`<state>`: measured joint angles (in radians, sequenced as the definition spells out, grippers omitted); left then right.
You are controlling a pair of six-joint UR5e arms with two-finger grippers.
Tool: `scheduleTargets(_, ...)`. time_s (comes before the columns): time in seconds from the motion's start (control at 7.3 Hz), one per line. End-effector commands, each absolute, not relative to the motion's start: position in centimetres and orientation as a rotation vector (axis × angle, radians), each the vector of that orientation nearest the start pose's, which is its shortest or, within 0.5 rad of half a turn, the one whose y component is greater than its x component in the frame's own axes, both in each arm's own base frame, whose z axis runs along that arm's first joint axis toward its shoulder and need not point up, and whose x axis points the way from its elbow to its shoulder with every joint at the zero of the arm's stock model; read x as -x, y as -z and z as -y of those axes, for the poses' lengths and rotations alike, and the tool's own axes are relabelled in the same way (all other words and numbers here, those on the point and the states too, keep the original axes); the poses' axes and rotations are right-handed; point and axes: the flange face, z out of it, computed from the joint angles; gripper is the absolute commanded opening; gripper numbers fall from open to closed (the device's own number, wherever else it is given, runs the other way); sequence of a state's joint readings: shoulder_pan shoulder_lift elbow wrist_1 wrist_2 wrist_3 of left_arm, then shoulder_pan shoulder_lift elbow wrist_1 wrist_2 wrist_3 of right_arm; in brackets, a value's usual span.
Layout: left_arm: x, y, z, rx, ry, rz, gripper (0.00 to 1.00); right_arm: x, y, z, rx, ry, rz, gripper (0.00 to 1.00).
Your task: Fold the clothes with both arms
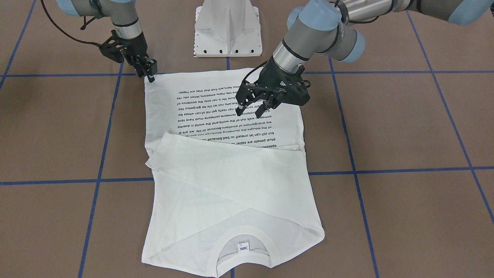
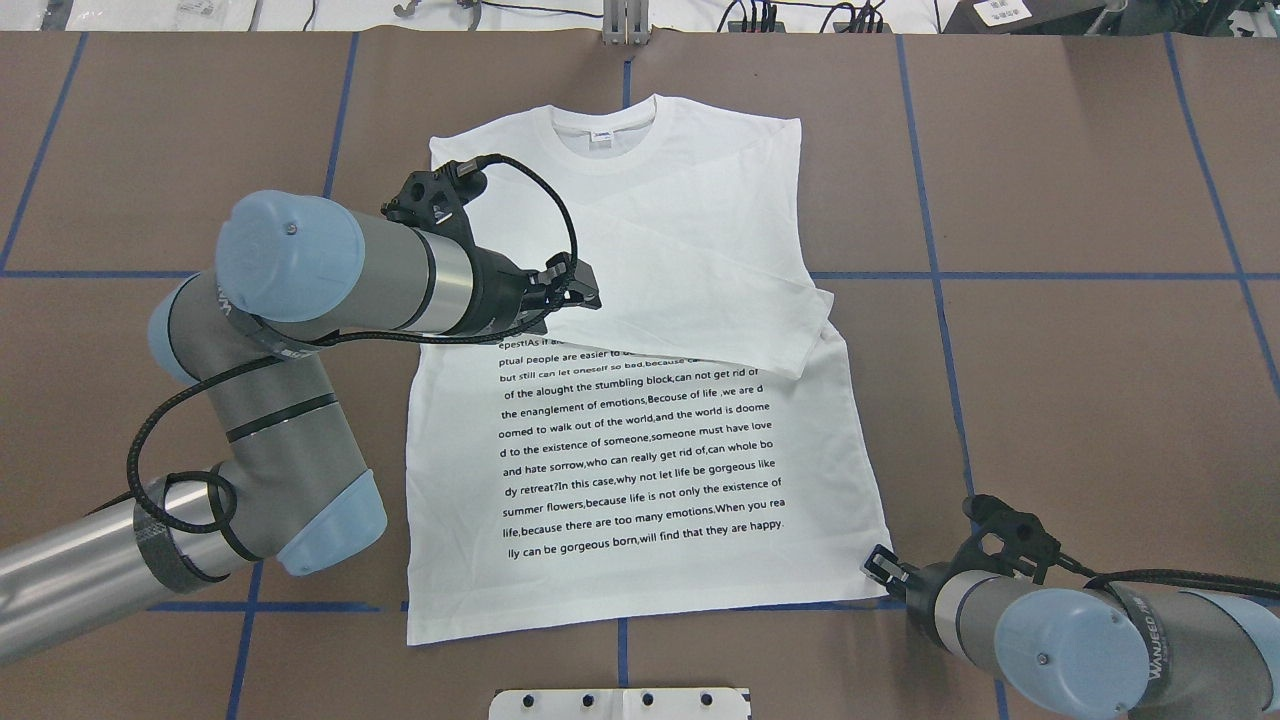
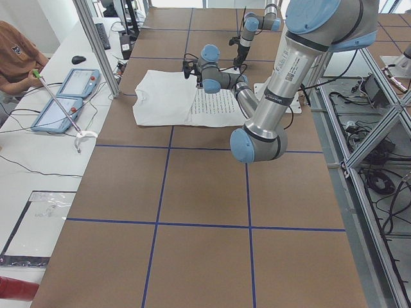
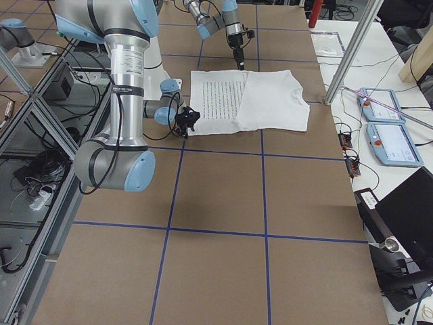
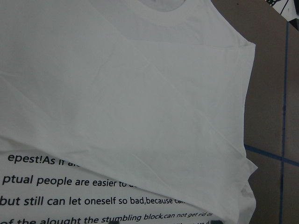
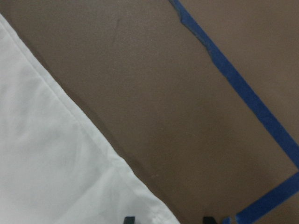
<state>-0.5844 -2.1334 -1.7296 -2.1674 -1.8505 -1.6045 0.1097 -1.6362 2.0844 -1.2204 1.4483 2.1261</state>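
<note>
The shirt (image 1: 216, 185) is laid flat on the table (image 1: 405, 127), sleeves crossed over its chest. The left gripper (image 1: 252, 110) is held, jaws parted, above its print (image 1: 208, 116). The right gripper (image 1: 149, 75) is set likewise astride its hem corner (image 2: 880, 580), seemingly to lift it.

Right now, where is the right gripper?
In the overhead view the right gripper is at lower right, at the hem corner of the white T-shirt, near the robot.

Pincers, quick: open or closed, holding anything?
Left pincer: open, empty, above the T-shirt.
Right pincer: open, at the T-shirt's hem corner.
</note>
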Motion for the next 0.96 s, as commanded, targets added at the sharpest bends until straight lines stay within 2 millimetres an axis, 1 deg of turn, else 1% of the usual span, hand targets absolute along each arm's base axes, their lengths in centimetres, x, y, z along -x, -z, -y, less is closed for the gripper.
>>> scheduleTargets(0.0, -47.3, -19.5, 44.0, -0.125, 0.341, -1.325, 0.72, 44.6, -40.9, 19.6, 0.07, -0.676, 0.831, 0.0)
scheduleTargets(0.41, -47.3, -19.9, 43.9, -0.122, 0.343, -1.32, 0.72, 44.5, -40.5, 19.7, 0.07, -0.681, 0.84, 0.0)
scheduleTargets(0.55, -46.7, -19.7, 43.6, -0.126, 0.342, -1.328, 0.72, 43.7, -39.1, 19.8, 0.074, -0.686, 0.868, 0.0)
scheduleTargets(0.68, -46.0, -22.3, 42.0, -0.103, 0.347, -1.302, 0.72, 43.2, -38.7, 19.4, 0.083, -0.686, 0.874, 0.0)
scheduleTargets(0.82, -45.5, -23.0, 38.9, -0.07, 0.32, -1.303, 0.73, 43.7, -38.6, 18.1, 0.102, -0.675, 0.875, 0.0)
